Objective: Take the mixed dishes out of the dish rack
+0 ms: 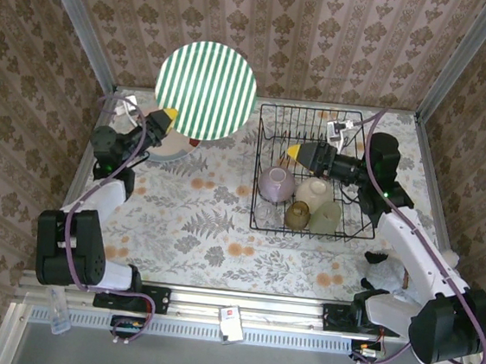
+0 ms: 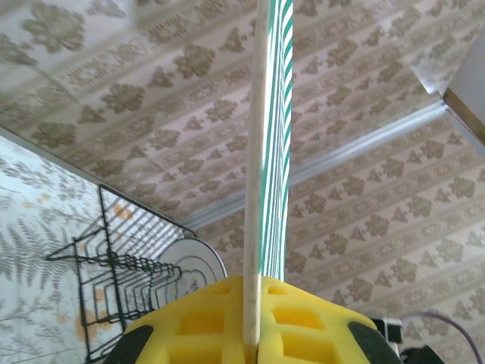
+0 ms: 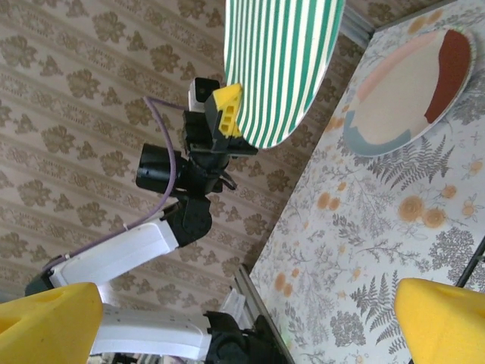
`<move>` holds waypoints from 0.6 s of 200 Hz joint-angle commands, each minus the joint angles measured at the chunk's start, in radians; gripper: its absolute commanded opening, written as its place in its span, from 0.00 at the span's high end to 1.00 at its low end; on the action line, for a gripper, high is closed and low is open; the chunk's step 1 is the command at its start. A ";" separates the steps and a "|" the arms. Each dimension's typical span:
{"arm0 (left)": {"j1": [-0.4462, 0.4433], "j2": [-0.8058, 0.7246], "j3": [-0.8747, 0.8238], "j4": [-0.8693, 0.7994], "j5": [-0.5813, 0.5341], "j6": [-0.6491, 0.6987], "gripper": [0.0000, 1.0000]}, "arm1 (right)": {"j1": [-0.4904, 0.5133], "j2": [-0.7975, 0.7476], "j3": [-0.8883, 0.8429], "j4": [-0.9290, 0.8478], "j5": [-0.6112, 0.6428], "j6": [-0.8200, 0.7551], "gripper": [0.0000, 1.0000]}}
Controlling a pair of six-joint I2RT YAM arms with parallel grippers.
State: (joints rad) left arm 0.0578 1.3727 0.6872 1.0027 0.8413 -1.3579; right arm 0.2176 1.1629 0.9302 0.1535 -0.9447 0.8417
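A green-white striped plate is held up in the air above the far left of the table, its striped face turned toward the overhead camera. The left gripper pinches its lower rim between yellow pads, the jaws pressed tight against the thin edge. Just below it, a pastel plate with pink, grey-blue and dark red patches lies flat on the floral tabletop. The black wire dish rack sits on the right half of the table, well apart from the raised plate. In its near part rest a lavender bowl, a cream cup, an amber cup and a pale-green cup, close together. The left wrist view shows a pale ringed plate behind the rack's wires. The right gripper hovers over the middle of the rack, above the bowl and cups, its yellow fingers spread wide and holding nothing.
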 commanded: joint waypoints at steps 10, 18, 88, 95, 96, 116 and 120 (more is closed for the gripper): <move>0.097 -0.046 -0.037 -0.049 0.013 0.021 1.00 | 0.025 -0.023 0.042 -0.097 0.030 -0.112 0.00; 0.122 -0.045 -0.039 -0.087 0.018 0.027 1.00 | 0.030 -0.025 0.041 -0.105 0.035 -0.120 0.00; 0.268 0.063 -0.032 -0.196 0.004 0.069 1.00 | 0.058 -0.049 0.037 -0.178 0.050 -0.188 0.00; 0.279 0.090 -0.025 -0.210 0.006 0.080 1.00 | 0.060 -0.052 0.037 -0.183 0.049 -0.193 0.00; 0.280 0.093 -0.025 -0.211 0.005 0.080 1.00 | 0.061 -0.053 0.037 -0.183 0.049 -0.193 0.00; 0.299 0.191 -0.017 -0.118 0.012 0.035 1.00 | 0.067 -0.059 0.039 -0.217 0.049 -0.216 0.00; 0.301 0.212 -0.017 -0.096 0.011 0.023 1.00 | 0.067 -0.061 0.039 -0.221 0.051 -0.219 0.00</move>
State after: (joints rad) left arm 0.3370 1.4990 0.6411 0.7956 0.8413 -1.3163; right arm 0.2749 1.1294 0.9401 -0.0177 -0.9096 0.6739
